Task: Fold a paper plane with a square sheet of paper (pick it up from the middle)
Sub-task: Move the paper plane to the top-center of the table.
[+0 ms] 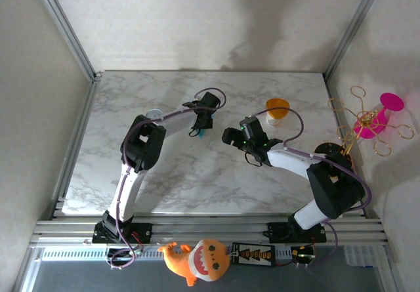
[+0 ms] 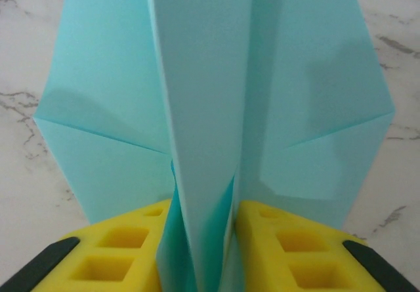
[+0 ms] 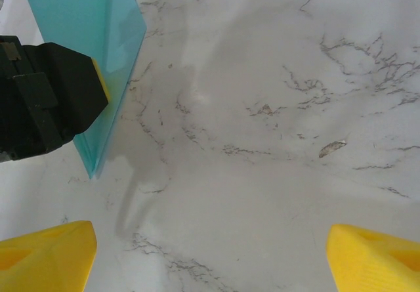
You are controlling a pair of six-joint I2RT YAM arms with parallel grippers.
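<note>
Right up close, the yellow pads (image 2: 125, 246) of the left pincer (image 2: 203, 239) stand either side of the paper plane (image 2: 197, 95), with its centre keel running up between them and both wings fanned out, creases crisp. The gap is narrow and the keel's layers fill it; whether the pads are truly pinching or merely flanking the paper, I cannot tell. From the right wrist the plane lies with its wings spread along the table (image 3: 262, 108), so it looks as good as landed. In the overhead view it sits to the left of the orange cup (image 1: 277, 108) and a touch nearer the arm bases. The right pincer (image 3: 210, 252) hangs wide and empty over bare marble between the plane and that cup, on the cup's near side. My read is that the folding is done: this is a pointed dart, not a flat square, and the step in hand is setting it down and letting go. The next move calls for the left jaws to spread enough to clear the keel, then a straight retreat along it, because a sideways drag could snag a wing or tip the plane over. The right arm has room to steady the plane if it wobbles. As for writing, the paper is plain, with no brand showing. Well nearer than the cup, on the rail by the bases, a black strip (image 1: 252, 254) carries yellow marks too small to read.
</note>
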